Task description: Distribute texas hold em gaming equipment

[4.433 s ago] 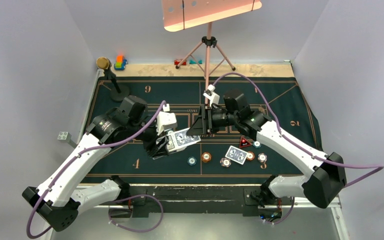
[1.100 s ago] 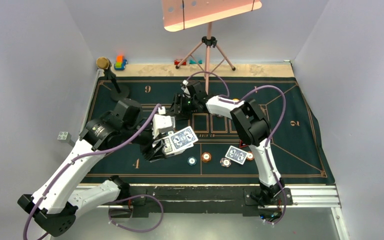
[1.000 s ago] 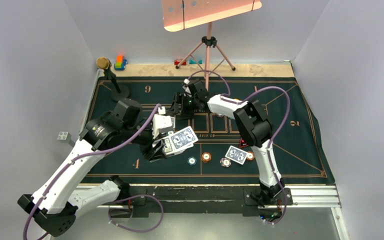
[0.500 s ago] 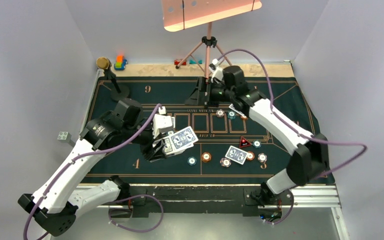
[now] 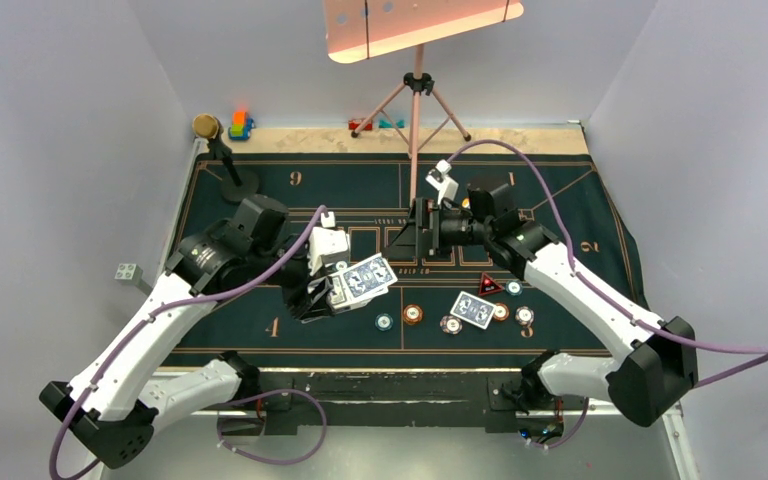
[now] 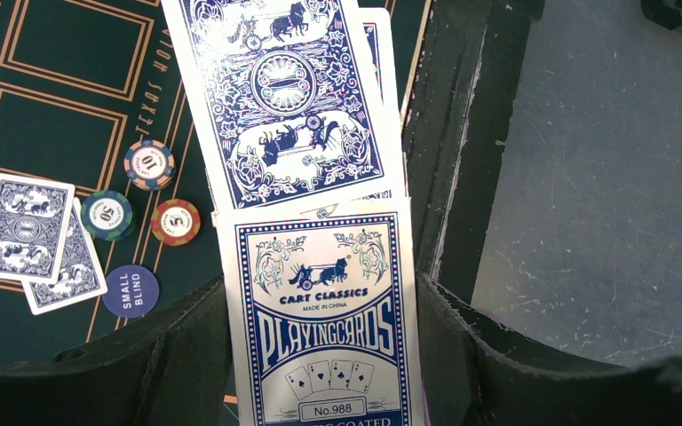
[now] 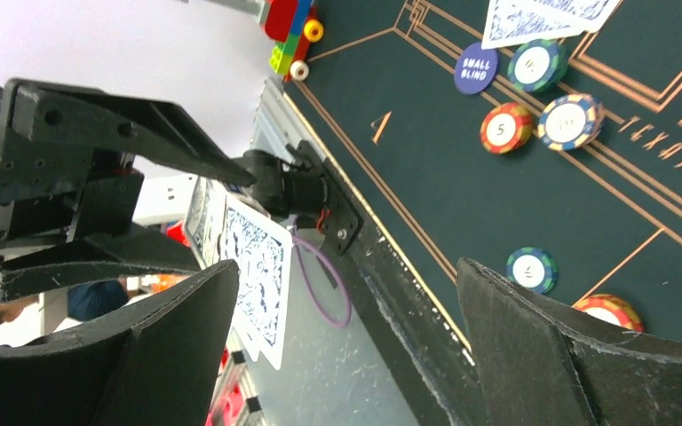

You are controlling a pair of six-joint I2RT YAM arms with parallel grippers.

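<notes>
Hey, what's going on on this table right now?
Two robot arms are dealing out a poker set on a green mat. The left gripper holds a pack of cards with a few fanned out on top. The right gripper is open and empty, facing that pack. Near the right arm, two cards and several chips lie on the mat.

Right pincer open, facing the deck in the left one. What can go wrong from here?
1. Several playing cards stick out overlapped from the card box in the left pincer; the right pincer may pull more than one.
2. Only the box is clamped, so a tug may spill cards onto the chips nearby.
3. Pincers are close; fingers may collide.
</notes>
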